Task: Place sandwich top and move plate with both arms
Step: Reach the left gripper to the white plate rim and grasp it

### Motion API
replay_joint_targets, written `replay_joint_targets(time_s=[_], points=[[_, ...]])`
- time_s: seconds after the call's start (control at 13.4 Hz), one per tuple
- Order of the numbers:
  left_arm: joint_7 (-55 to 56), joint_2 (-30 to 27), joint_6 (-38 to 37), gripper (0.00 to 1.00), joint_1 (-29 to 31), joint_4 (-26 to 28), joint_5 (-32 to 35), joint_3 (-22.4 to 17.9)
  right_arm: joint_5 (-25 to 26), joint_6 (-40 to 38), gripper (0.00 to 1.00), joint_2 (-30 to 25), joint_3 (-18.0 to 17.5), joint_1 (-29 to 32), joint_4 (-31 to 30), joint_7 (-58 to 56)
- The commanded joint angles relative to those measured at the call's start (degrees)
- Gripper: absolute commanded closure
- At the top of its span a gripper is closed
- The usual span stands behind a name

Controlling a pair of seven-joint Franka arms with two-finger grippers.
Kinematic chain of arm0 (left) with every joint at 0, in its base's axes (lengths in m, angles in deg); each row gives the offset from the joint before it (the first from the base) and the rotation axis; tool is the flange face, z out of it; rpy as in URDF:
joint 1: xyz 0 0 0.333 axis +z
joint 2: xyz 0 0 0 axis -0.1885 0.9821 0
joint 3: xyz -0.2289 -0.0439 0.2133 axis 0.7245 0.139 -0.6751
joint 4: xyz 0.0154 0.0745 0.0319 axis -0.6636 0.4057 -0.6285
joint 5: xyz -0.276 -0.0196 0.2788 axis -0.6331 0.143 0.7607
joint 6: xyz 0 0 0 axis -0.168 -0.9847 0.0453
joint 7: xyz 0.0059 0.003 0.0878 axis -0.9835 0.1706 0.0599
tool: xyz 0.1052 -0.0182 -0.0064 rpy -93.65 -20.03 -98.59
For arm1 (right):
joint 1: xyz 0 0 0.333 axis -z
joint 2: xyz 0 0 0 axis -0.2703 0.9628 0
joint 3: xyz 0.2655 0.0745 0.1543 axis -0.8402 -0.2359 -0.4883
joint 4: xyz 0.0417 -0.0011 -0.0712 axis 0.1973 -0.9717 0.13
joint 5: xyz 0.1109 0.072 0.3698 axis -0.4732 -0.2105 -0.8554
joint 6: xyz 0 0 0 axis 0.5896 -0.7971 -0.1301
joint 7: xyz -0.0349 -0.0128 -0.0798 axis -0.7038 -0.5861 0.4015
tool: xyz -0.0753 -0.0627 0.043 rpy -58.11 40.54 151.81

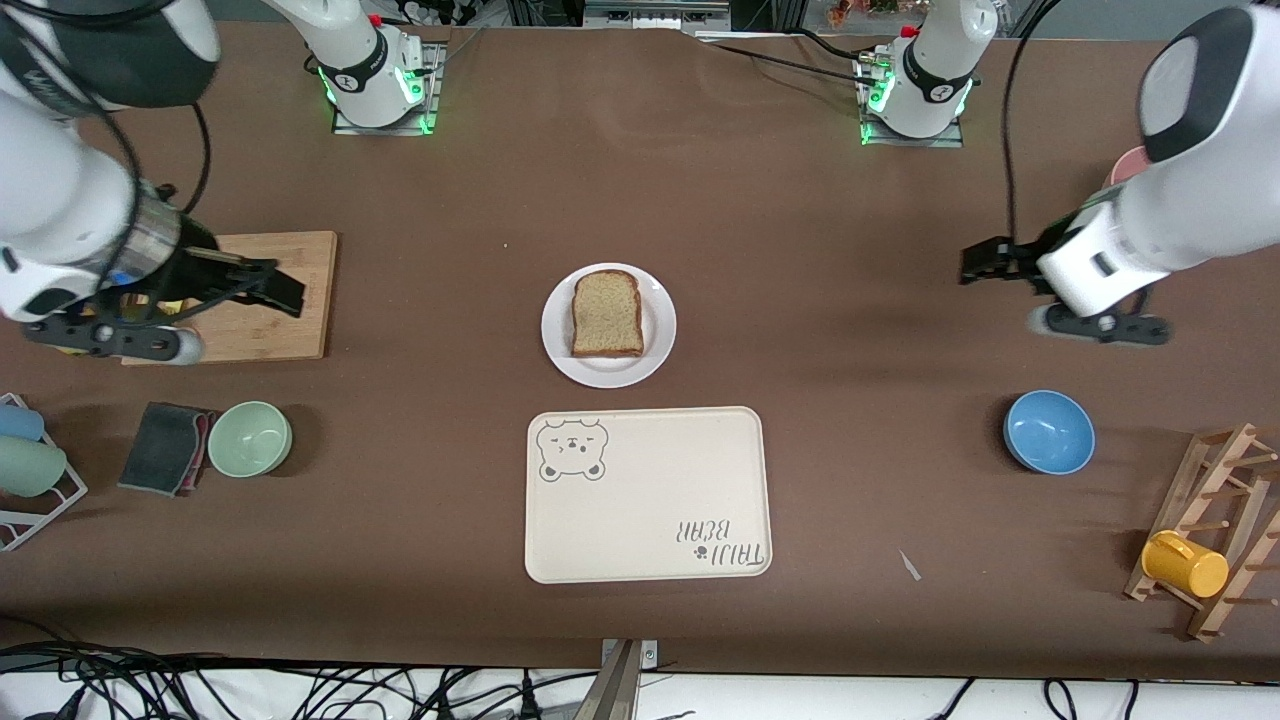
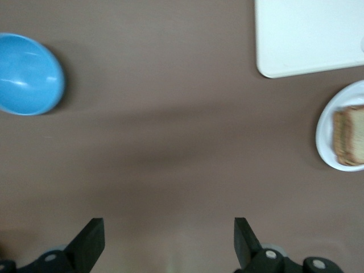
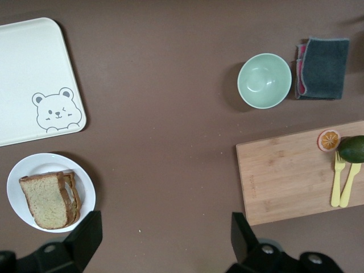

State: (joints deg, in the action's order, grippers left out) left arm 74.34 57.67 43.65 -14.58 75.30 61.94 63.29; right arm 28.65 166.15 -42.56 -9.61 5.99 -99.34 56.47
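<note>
A: Surface, near edge first?
B: Brown bench (image 1: 800,300) cover; cables (image 1: 200,690) trail along its near edge. On it, nearest the front camera, the cream bear-print tray (image 1: 648,494), lettering upside down in that view. Yellow mug (image 1: 1185,565) on a wooden rack (image 1: 1215,530) at the left arm's end.
A: Next row?
B: Blue bowl (image 1: 1049,431) toward the left arm's end; pale green bowl (image 1: 250,438) and a folded dark cloth (image 1: 165,447) toward the right arm's end.
A: Task items?
B: White plate (image 1: 609,325) mid-bench, just farther than the tray. The sandwich top (image 1: 606,313) lies on it; the right wrist view shows slices stacked beneath.
A: Grippers?
B: Left gripper (image 1: 985,262) over bare bench, fingers spread, holding nothing. Right gripper (image 1: 262,283) over the wooden cutting board (image 1: 265,300), likewise spread and empty.
A: Anything obscured?
B: Right arm covers part of the board; yellow fork (image 3: 339,176), avocado (image 3: 352,149) and citrus slice (image 3: 329,140) show only in its wrist view. A wire rack (image 1: 30,470) is cut off at the frame edge.
</note>
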Motion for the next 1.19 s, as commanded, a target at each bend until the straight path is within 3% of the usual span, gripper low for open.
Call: replay_joint_targets(time_s=[0.0, 0.15, 0.45, 0.89, 0.97, 1.04, 1.12], points=[[0.3, 5.8, 0.6, 0.00, -1.8, -1.2, -8.9, -0.2, -1.4, 2.9, 0.00, -6.5, -0.6, 2.7, -8.3, -0.8], [-0.2, 10.0, 4.6, 0.00, -2.0, -1.2, -19.2, -0.2, -1.4, 4.3, 0.00, -10.0, -0.5, 3.5, -12.0, -0.9], [-1.0, 16.4, 13.8, 0.00, -7.1, -1.2, -27.5, -0.1, -1.5, 9.6, 0.00, -16.4, -0.5, 5.5, -22.4, -3.7], [-16.6, 26.2, 17.7, 0.00, -10.3, 0.0, -46.0, 0.2, -1.4, 9.6, 0.00, -20.0, -1.0, 6.4, -25.5, -4.0], [-20.1, 27.6, 18.3, 0.04, -10.3, 0.5, -47.9, 0.2, -1.4, 10.1, 0.00, -19.9, -1.1, 6.4, -26.1, -3.9], [-23.0, 28.9, 19.9, 0.14, -10.6, 1.1, -50.2, 0.2, -1.4, 10.4, 0.00, -19.8, -1.1, 6.4, -26.1, -4.0], [-25.4, 29.3, 21.7, 0.15, -11.6, 1.9, -52.1, 0.2, -1.4, 10.4, 0.00, -19.3, -0.9, 6.4, -26.0, -4.1]])
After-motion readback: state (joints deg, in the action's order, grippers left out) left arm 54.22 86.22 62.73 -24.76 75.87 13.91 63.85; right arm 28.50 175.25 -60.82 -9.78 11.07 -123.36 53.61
